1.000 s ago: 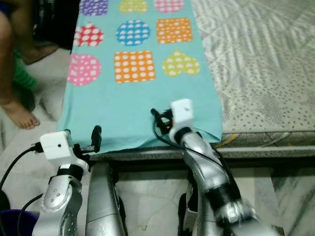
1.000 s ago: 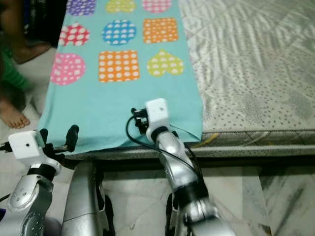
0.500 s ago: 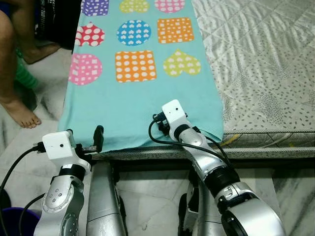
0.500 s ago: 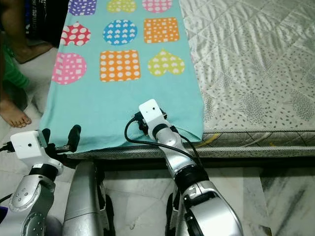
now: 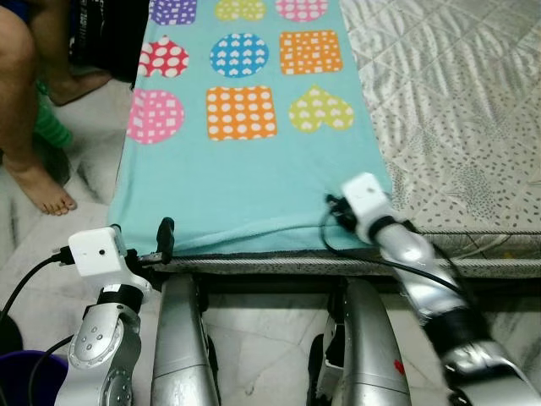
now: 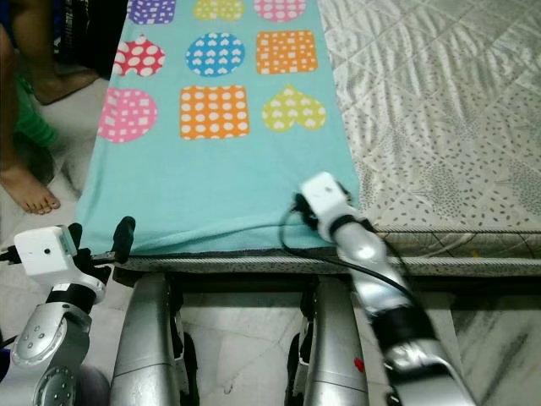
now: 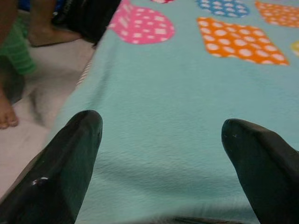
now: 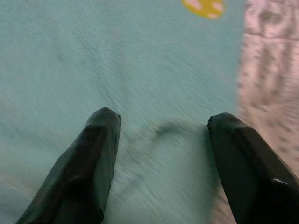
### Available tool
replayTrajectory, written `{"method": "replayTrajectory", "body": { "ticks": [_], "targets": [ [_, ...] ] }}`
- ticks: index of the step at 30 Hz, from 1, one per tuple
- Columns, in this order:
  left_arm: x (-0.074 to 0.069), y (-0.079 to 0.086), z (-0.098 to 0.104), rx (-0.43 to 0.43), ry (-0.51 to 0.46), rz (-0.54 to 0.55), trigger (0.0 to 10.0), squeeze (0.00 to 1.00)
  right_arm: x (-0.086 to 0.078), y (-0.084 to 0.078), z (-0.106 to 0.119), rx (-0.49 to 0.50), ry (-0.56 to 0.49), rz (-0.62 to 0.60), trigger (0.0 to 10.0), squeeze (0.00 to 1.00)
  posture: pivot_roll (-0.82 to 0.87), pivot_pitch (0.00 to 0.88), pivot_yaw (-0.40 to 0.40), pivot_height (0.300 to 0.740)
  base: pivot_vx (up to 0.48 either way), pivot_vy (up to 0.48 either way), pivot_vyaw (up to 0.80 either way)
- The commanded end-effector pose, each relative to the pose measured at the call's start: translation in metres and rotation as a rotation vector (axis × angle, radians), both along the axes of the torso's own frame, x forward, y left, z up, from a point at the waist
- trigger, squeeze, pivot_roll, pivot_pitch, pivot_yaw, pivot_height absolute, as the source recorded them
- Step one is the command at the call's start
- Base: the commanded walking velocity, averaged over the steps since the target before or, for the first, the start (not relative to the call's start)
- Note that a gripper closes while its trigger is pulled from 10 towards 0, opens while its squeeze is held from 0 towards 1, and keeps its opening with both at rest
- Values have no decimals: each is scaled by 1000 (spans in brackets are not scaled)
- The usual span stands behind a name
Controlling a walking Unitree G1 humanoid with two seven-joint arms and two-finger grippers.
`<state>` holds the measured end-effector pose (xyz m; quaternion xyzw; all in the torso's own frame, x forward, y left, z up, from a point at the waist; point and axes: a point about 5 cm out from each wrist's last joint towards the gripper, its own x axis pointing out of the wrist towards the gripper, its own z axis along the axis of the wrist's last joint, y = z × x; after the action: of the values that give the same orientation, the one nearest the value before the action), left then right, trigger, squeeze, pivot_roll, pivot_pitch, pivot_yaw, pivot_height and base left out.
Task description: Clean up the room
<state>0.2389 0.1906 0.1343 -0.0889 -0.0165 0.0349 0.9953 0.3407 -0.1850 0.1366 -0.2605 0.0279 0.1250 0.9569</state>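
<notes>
A teal blanket [image 5: 254, 169] printed with dotted hearts, circles and squares lies flat along the left side of the bed [image 5: 456, 101]. My left gripper [image 7: 161, 126] is open at the blanket's near left corner, its black fingers [image 5: 165, 235] spread just over the hem. My right gripper [image 8: 161, 121] is open at the near right corner. Its fingers straddle a small fold of teal cloth right beside the grey patterned sheet. In the eye views the right wrist's white camera box [image 5: 363, 196] sits over that corner and hides the fingers.
A person's bare leg and foot [image 5: 34, 169] stand on the marble floor left of the bed, next to something green [image 5: 52, 127]. A dark blue bucket [image 5: 17, 376] is at the lower left. The bed's front edge [image 5: 279, 266] runs just ahead of my body.
My right arm has swung right, from the middle of the blanket's near edge to its near right corner. The left arm has stayed at the left corner. The camera shifted slightly.
</notes>
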Motion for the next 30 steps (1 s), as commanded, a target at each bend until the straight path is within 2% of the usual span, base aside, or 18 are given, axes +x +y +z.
{"method": "replayTrajectory", "body": {
  "ticks": [1, 5, 10, 13, 19, 21, 26, 27, 28, 30],
  "targets": [
    [-5, 6, -4, 7, 24, 23, 10000, 0, -8, -7, -5, 0, 34, -3, 10000, 0, 192, 325, 1, 522, 0, 0, 0],
    [-3, 7, -4, 11, 25, 15, 10000, 0, -38, -15, -9, 3, 77, 38, 10000, 0, 177, 320, 8, 522, 0, 0, 0],
    [-2, 6, -4, 11, 24, 10, 10000, 0, -50, -16, -14, 1, 118, 73, 10000, 0, 174, 317, 13, 522, 0, 0, 0],
    [0, 7, -4, 12, 23, 6, 10000, 0, -61, -20, -21, -17, 177, 100, 10000, 0, 169, 311, 14, 522, 0, 0, 0],
    [1, 8, -4, 15, 21, 7, 10000, 0, -58, -25, -21, -60, 189, 79, 10000, 0, 166, 299, 11, 522, 0, 0, 0],
    [2, 7, -4, 14, 19, 8, 10000, 0, -53, -24, -14, -28, 156, 62, 10000, 0, 165, 294, 9, 522, 0, 0, 0],
    [3, 7, -4, 12, 16, 10, 10000, 0, -51, -24, -13, 9, 154, 41, 10000, 0, 166, 291, 7, 522, 0, 0, 0],
    [3, 8, -4, 12, 15, 11, 10000, 0, -50, -24, -12, 20, 150, 37, 6941, 0, 166, 291, 7, 522, 0, 0, 0],
    [3, 8, -4, 13, 14, 12, 10000, 0, -50, -24, -12, 25, 150, 31, 0, 0, 166, 291, 7, 522, 0, 0, 0],
    [3, 9, -4, 13, 14, 13, 10000, 0, -50, -25, -12, 33, 148, 21, 0, 0, 166, 291, 7, 522, 0, 0, 0]
  ]
}}
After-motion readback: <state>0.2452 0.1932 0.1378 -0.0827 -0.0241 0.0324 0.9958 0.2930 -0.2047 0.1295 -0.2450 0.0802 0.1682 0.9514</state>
